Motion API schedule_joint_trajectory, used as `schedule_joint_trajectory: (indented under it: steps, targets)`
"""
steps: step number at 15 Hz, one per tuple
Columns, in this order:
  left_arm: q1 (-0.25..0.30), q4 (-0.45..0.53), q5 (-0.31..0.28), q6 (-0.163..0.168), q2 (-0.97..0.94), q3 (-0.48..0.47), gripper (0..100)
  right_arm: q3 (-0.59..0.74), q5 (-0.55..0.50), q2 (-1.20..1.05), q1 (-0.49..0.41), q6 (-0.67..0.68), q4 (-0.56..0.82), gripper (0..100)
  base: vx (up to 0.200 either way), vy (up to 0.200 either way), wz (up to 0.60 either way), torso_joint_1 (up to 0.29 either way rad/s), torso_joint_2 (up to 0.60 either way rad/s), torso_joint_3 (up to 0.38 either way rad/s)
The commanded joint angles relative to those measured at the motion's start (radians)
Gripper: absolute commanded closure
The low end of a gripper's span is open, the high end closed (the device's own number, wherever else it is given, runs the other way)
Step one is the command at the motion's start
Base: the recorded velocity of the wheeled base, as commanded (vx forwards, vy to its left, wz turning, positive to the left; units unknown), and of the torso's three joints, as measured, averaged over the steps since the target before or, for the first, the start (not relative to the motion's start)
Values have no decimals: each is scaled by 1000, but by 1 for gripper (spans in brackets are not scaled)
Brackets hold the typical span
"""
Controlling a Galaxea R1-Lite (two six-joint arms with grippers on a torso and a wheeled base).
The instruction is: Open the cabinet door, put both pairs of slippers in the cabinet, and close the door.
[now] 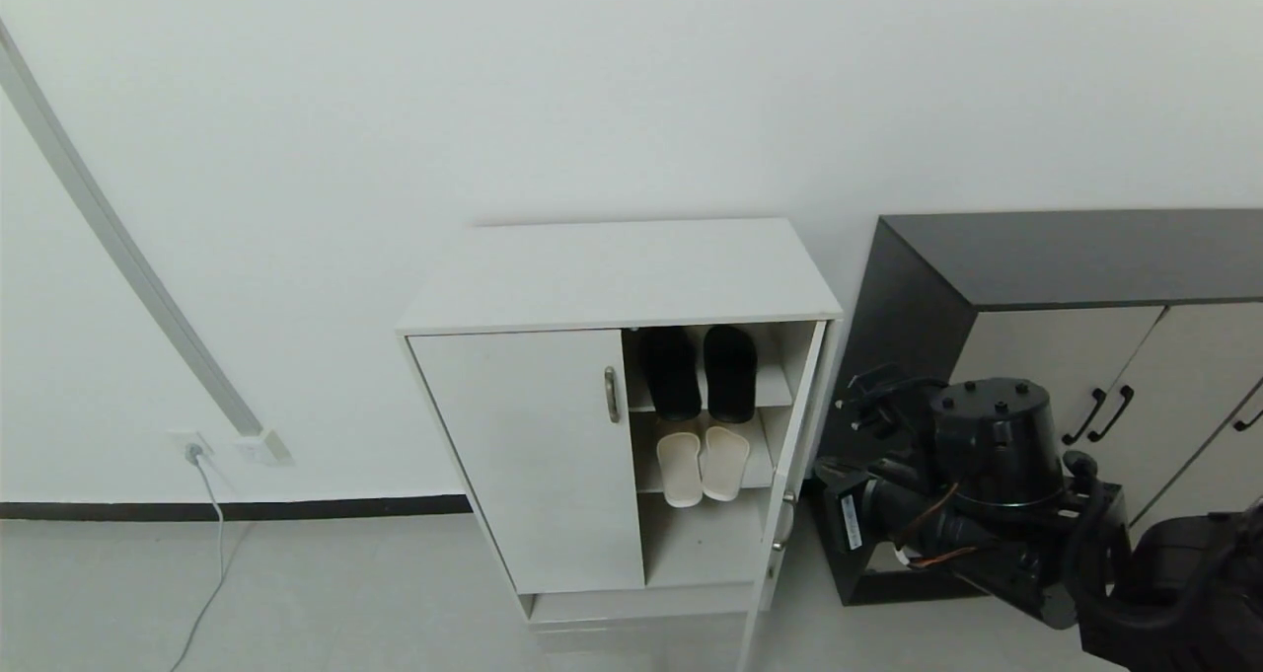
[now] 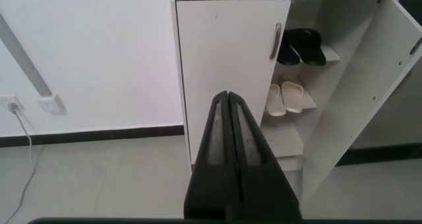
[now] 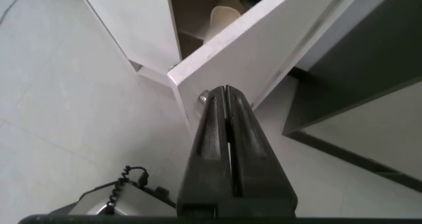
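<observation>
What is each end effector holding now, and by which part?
Nothing. Both the left end effector and the right end effector are shut and empty; the right one's tip is at the open door's handle, not around it.

Plain indoor room, like an entryway.
Shoe cabinet (image 1: 612, 277) against a white wall, dark sideboard (image 1: 1066, 258) at three o'clock, wall socket (image 1: 194, 447) at eight.

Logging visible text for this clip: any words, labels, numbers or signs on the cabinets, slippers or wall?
No readable text anywhere.
White cabinet: no print shows.
Black slippers and white slippers: no marks can be made out.
Dark cabinet and wall socket: plain.
</observation>
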Motion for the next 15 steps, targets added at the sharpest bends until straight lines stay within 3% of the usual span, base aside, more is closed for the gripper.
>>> schedule_joint_trajectory:
  steps: [1,15]
  targets:
    - [0,0,0,0,1,0,100,-8,18,68,-2,24,-30,100,0,0,0,0,0,0]
    - [0,0,0,0,1,0,100,-287,46,328,-77,66,-92,100,0,0,0,0,0,0]
